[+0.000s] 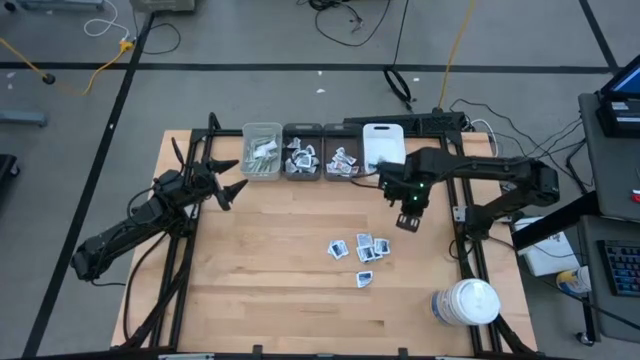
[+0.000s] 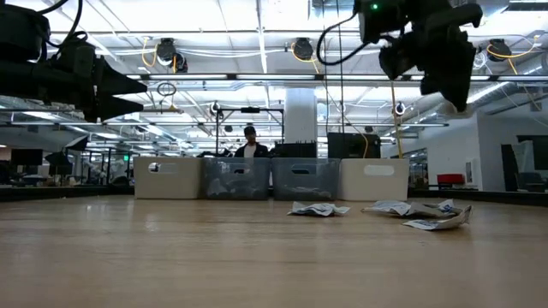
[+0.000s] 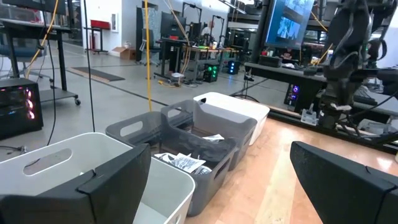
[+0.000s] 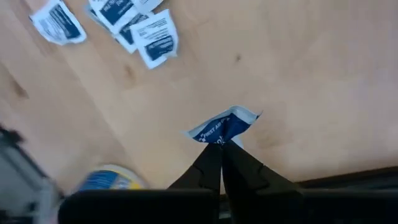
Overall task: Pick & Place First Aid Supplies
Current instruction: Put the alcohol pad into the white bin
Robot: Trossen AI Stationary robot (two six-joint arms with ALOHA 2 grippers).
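Several small white sachets with blue print (image 1: 362, 250) lie flat and scattered on the wooden table right of its middle; the low view shows them as crumpled sachets (image 2: 318, 209). One more sachet (image 4: 225, 126) is lifted high above the table, and my right gripper (image 4: 219, 149) is shut on it, a little to the far right of the pile (image 1: 408, 220). My left gripper (image 1: 228, 180) waits open and level at the far left, beside the bins (image 3: 230, 186). My right gripper pinches the sachet by one edge (image 4: 219, 139) between its two fingertips, which point down from above. The rest of the sachet sticks out beyond the tips, print showing, lifted clear of the table.
A row of bins stands along the far edge: a white bin (image 1: 262, 150) with pale strips, two grey bins (image 1: 302, 158) (image 1: 342, 160) with sachets, and a white bin (image 1: 383, 145). A large white jar (image 1: 465, 303) stands at the near right corner. A person (image 2: 249, 144) shows behind the table.
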